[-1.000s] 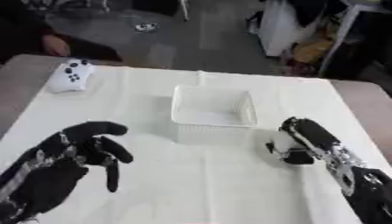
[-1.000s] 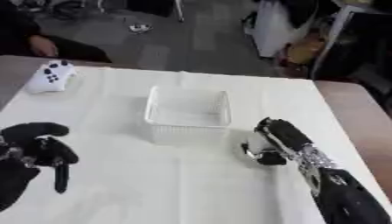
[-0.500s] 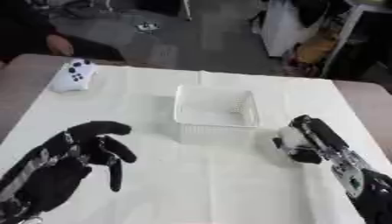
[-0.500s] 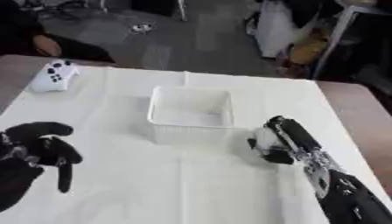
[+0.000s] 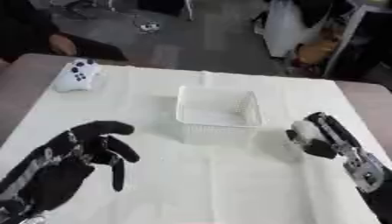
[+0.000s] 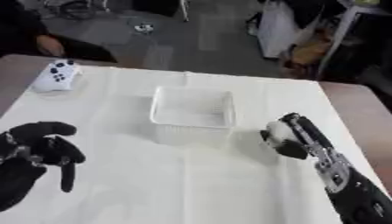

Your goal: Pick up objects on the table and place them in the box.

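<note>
A white box (image 5: 219,113) stands in the middle of the table, nothing visible inside it. My right hand (image 5: 325,138) hovers just right of the box, its fingers and thumb curled round a small pale object (image 5: 304,130) that I cannot make out. A white game controller (image 5: 76,75) lies at the table's far left corner. My left hand (image 5: 84,151) hangs at the lower left, fingers loosely spread and holding nothing.
The table is covered with a white cloth (image 5: 207,175). Its right edge shows bare brown wood (image 5: 371,109). Beyond the far edge are a dark floor and clutter, and a person's hand (image 5: 60,43) rests off the table at the far left.
My right hand has risen, and the pale object still shows between its fingers. The left hand has barely shifted.
</note>
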Motion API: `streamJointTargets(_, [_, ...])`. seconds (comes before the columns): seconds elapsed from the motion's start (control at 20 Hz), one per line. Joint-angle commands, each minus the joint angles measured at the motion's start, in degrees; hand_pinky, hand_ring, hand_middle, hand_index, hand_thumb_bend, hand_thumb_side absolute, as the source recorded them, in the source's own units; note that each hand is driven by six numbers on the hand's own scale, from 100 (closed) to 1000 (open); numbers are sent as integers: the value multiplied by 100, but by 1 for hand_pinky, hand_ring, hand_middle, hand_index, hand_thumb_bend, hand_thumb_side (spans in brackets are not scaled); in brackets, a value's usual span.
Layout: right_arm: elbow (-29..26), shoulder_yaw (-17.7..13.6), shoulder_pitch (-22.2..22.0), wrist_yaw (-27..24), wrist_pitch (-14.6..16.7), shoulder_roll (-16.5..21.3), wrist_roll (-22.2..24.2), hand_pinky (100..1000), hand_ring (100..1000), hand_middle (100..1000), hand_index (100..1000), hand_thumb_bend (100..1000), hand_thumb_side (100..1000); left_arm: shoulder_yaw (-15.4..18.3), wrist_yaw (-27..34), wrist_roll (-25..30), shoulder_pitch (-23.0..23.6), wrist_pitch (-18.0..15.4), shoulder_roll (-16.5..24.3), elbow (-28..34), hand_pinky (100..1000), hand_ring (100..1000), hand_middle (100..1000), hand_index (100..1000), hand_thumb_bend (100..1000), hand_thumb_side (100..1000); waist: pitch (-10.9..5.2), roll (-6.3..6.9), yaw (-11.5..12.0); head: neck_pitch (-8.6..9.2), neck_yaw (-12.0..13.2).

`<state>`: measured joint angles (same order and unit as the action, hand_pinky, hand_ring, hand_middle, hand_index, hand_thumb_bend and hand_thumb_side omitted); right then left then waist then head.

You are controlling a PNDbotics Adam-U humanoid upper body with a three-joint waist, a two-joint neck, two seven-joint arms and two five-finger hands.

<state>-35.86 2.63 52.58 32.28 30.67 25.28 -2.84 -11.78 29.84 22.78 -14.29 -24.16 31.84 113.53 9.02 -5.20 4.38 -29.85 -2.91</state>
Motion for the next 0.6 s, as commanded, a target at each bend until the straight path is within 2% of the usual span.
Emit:
streamJointTargets(0.05, [-146, -27, 256, -17, -37, 278, 49, 100, 100, 216, 402, 327, 517, 21, -3, 7, -60, 10, 70, 106, 358, 718, 855, 926, 498, 947, -105, 17, 10, 67, 52])
streamJointTargets(0.6, [-286, -34, 715, -106, 10, 296, 97, 100, 100, 220, 392, 340, 523, 36, 42, 3, -148, 4, 88, 106, 362, 719, 855, 925, 501, 937, -95, -24, 77, 112, 75])
